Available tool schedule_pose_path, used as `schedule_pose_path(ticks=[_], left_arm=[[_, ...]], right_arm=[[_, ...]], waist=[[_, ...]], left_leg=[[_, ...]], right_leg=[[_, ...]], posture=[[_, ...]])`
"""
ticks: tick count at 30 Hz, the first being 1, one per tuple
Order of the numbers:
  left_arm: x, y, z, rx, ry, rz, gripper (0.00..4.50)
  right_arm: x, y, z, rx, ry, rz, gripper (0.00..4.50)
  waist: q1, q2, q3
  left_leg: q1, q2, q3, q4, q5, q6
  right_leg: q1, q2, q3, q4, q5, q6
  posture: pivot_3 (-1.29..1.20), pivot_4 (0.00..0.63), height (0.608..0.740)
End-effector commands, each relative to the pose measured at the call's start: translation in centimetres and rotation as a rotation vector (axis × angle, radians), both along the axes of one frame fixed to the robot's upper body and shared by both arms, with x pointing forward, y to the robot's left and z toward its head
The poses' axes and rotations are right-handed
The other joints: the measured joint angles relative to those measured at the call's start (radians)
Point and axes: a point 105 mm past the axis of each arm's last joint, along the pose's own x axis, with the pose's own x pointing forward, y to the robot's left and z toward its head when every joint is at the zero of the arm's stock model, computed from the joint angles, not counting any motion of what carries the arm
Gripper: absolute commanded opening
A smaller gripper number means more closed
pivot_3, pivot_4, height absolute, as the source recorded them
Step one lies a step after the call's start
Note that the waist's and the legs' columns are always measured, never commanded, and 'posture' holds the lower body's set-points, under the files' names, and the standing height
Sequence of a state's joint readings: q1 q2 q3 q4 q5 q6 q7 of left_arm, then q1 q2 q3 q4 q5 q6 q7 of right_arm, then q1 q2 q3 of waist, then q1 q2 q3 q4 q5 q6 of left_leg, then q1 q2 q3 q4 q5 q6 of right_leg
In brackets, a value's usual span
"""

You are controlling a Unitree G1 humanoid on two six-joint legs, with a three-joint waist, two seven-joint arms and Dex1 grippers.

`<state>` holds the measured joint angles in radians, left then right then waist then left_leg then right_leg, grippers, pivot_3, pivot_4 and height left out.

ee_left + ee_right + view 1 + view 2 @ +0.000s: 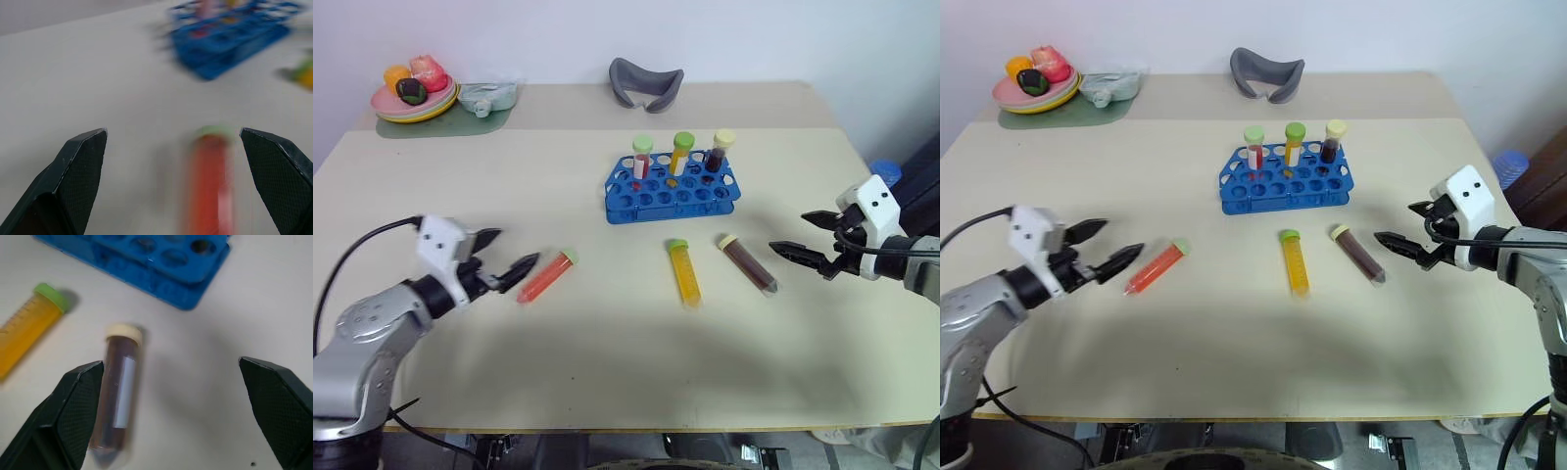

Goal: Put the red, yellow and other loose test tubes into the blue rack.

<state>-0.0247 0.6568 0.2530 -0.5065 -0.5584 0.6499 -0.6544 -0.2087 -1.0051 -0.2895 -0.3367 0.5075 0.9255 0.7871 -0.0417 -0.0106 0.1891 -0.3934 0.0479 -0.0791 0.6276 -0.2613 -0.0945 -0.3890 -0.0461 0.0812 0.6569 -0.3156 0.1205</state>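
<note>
Nearest thing up front is the left gripper, jaws spread wide with nothing in them, and the red tube is lying just past its fingertips on the table. The tube's long axis runs pretty much in line with the gripper, cap end pointing away toward the rack, so in the left wrist view it sits between the fingers but off toward one of them. I'd say the hand needs a small sideways nudge before it closes. The right gripper is just as wide open and empty, with the brown tube just beside it, cap also toward the rack. The yellow tube lies between the other two, nearer the brown one, so the right arm is probably closer to it. All three are flat on the table, front of the rack. The rack already has three tubes standing in its back row, front holes free. Nothing blocks either reach; the plate of food and the grey thing sit at the far edge, well apart.
</note>
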Motion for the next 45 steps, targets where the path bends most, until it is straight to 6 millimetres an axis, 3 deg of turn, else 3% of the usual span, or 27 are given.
schedule_pose_path(ticks=[1, 6, 11, 22, 33, 36, 41, 42, 45], left_arm=[[-0.6, -3.8, -0.1, 0.029, -0.002, -0.218, 4.46], [-1.1, -8.2, 0.4, -0.008, -0.006, -0.462, 4.46], [-1.6, -10.0, -0.5, 0.028, -0.002, -0.570, 4.46], [-2.3, -11.0, -0.8, 0.021, -0.037, -0.530, 4.46], [-2.0, -10.8, -0.4, 0.001, -0.053, -0.496, 4.46], [-1.9, -10.9, -0.4, 0.001, -0.056, -0.498, 4.50], [-1.9, -10.8, -0.4, 0.004, -0.056, -0.498, 4.50], [-1.8, -10.8, -0.4, 0.007, -0.056, -0.498, 4.50], [-1.8, -10.7, -0.4, 0.009, -0.056, -0.497, 4.50]], right_arm=[[-1.3, 2.1, 0.9, -0.028, 0.069, -0.014, 4.50], [-1.0, 4.5, 0.2, 0.002, 0.219, -0.103, 4.50], [0.8, 5.4, -0.8, -0.091, 0.255, -0.135, 4.50], [4.6, 5.2, -2.1, -0.132, 0.368, -0.286, 4.50], [4.2, 5.7, -3.6, -0.181, 0.454, -0.268, 4.50], [4.1, 5.8, -3.7, -0.176, 0.461, -0.266, 3.61], [4.3, 5.8, -3.4, -0.164, 0.444, -0.281, 1.10], [4.3, 5.8, -3.3, -0.167, 0.434, -0.285, 0.81], [4.4, 5.8, -2.9, -0.162, 0.410, -0.289, 0.81]], waist=[[-0.002, 0.000, 0.000], [-0.001, 0.000, 0.000], [0.000, 0.000, 0.000], [0.000, 0.000, 0.000], [-0.002, 0.000, 0.000], [-0.002, 0.000, 0.000], [-0.001, 0.000, 0.000], [-0.001, 0.000, 0.000], [-0.001, 0.000, 0.000]], left_leg=[[0.000, 0.000, 0.000, 0.000, 0.000, 0.000], [0.000, 0.000, 0.000, 0.003, 0.000, 0.000], [-0.003, 0.000, 0.000, 0.002, -0.001, 0.001], [-0.008, 0.000, -0.001, 0.003, -0.001, 0.002], [-0.013, 0.000, -0.002, 0.005, -0.001, 0.002], [-0.013, 0.000, -0.002, 0.005, -0.001, 0.002], [-0.013, 0.000, -0.002, 0.005, -0.001, 0.002], [-0.013, 0.000, -0.002, 0.005, 0.000, 0.002], [-0.013, 0.000, -0.002, 0.005, 0.000, 0.002]], right_leg=[[0.000, 0.000, 0.000, 0.000, 0.000, 0.000], [0.000, 0.001, 0.000, 0.003, 0.000, 0.000], [-0.003, 0.000, 0.000, 0.002, 0.000, 0.000], [-0.008, 0.000, 0.000, 0.004, 0.000, 0.000], [-0.013, 0.001, -0.001, 0.006, 0.000, 0.000], [-0.013, 0.001, -0.001, 0.006, 0.000, 0.000], [-0.013, 0.000, -0.001, 0.006, 0.000, 0.000], [-0.013, 0.000, -0.001, 0.006, 0.000, 0.000], [-0.013, 0.000, -0.001, 0.006, 0.000, 0.000]], posture=[[0.00, 0.150, 0.740], [0.00, 0.150, 0.740], [0.00, 0.150, 0.740], [0.00, 0.150, 0.740], [0.00, 0.150, 0.740], [0.00, 0.150, 0.740], [0.00, 0.150, 0.740], [0.00, 0.150, 0.740], [0.00, 0.150, 0.740]])
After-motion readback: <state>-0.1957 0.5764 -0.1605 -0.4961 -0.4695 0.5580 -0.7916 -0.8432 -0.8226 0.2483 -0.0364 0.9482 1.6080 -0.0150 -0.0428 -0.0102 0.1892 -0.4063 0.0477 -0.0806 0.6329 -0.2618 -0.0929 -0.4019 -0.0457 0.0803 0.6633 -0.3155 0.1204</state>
